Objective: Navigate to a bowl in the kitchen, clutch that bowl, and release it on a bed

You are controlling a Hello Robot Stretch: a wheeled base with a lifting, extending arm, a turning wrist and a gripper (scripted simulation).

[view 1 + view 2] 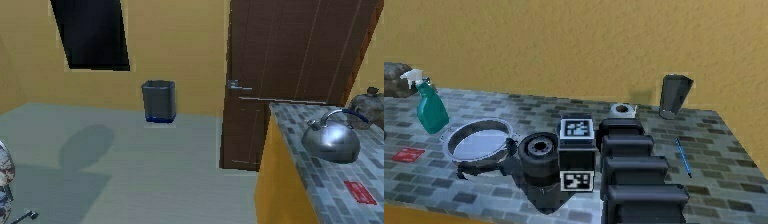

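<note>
Arm side view: end effector [504,165] near the bowl [481,140] on the table [724,150]; we cannot tell whether it holds anything. Approach looks done; lifting and bed delivery remain.

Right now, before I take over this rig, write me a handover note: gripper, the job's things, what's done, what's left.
Gripper: out over the grey stone-tile counter, fingers pointing toward the round grey shallow bowl; cannot tell whether it holds anything.
Bowl: on the counter, between the teal spray bottle and the arm in the arm side view.
Done: the robot is at the bowl in the kitchen.
Left: grasp and lift the bowl, drive to a bed, release it there.
</note>
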